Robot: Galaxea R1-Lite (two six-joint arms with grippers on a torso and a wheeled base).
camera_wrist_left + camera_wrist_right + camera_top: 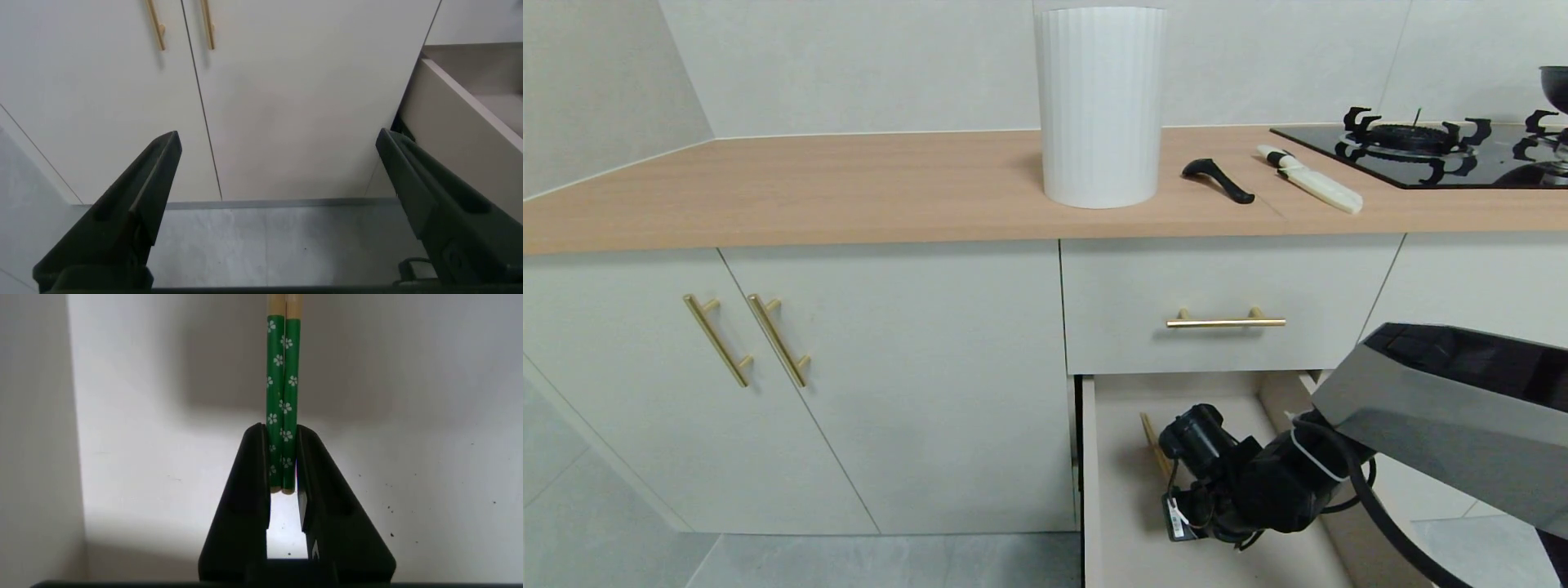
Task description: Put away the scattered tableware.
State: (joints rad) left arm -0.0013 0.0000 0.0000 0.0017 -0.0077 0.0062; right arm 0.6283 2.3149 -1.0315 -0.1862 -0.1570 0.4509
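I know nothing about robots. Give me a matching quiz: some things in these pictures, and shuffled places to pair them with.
1. green flowered chopsticks
2. tall white ribbed container
3. white knife
4. black curved tool

A. lying on the wooden counter, nearest the hob
B. clamped in the right gripper, in the open drawer
C. lying between container and knife
D. standing upright on the counter

Pairs: 1-B, 2-D, 3-A, 4-C

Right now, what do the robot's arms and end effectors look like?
Right arm: angular silver-grey shell, black top panel, black cables and a white band at the wrist. Left end effector and right end effector: black, tapering fingers.
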